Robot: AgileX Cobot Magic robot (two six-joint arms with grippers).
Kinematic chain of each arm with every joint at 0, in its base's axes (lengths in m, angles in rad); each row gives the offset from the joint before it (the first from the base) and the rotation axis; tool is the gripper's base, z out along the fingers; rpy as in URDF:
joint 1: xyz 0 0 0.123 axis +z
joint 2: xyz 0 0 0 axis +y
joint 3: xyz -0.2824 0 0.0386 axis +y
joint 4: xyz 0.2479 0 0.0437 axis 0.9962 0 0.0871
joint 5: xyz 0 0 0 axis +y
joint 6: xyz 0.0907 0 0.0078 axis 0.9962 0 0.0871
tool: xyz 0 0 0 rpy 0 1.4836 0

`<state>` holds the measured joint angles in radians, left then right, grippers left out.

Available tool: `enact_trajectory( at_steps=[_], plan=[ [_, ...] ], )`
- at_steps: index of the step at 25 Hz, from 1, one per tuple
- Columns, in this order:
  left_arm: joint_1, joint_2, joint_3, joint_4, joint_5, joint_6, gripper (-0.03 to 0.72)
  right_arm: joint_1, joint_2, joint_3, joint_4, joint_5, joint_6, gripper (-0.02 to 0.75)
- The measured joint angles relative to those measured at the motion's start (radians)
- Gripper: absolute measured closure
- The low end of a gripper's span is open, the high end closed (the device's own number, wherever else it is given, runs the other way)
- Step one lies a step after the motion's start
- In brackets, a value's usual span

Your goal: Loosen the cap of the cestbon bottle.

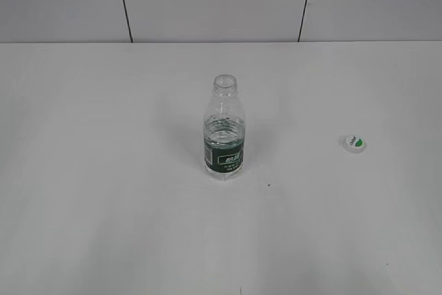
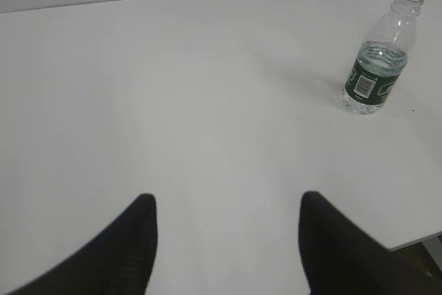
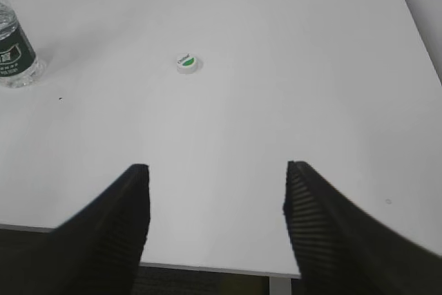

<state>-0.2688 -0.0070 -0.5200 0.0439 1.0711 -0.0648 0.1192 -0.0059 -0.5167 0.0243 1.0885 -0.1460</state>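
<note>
my left gripper hangs high over the near left part of the white table, its two dark ribbed fingers spread wide with nothing between them. from that wrist view the cestbon bottle stands far off to the upper right, well apart from me.

in the exterior view the cestbon bottle stands upright near the middle of the table. it is small and clear, with a ribbed body, a dark green label band with white lettering around its lower half, and a little water inside. its threaded mouth is open and bare at the top.

to the right of it, well apart, the cap lies on the table: small, round, white, with a green leaf-shaped mark on its top face.

my right gripper hovers over the near right edge of the table, fingers also spread wide and holding nothing. from this wrist view the cap sits ahead and slightly left, and the bottle's lower half shows at the left edge.
</note>
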Motion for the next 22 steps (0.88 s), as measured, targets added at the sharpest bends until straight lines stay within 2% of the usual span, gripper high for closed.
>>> enact_trajectory(
  at_steps=[7, 12, 16, 22],
  plan=[
    [0.012, 0.000, 0.000, 0.043, 0.000, 0.000, 0.290, 0.000, 0.000, 0.000, -0.012, 0.000, 0.010, 0.267],
    [0.124, 0.000, 0.000, 0.048, 0.000, 0.000, 0.308, -0.015, 0.000, 0.000, -0.043, 0.000, 0.010, 0.267],
    [0.209, 0.000, 0.000, 0.033, 0.000, 0.000, 0.316, -0.091, 0.000, 0.000, -0.044, 0.001, 0.010, 0.267],
    [0.239, 0.000, 0.000, -0.022, 0.000, 0.000, 0.319, -0.116, 0.000, 0.000, -0.044, 0.001, 0.010, 0.267]
  ],
)
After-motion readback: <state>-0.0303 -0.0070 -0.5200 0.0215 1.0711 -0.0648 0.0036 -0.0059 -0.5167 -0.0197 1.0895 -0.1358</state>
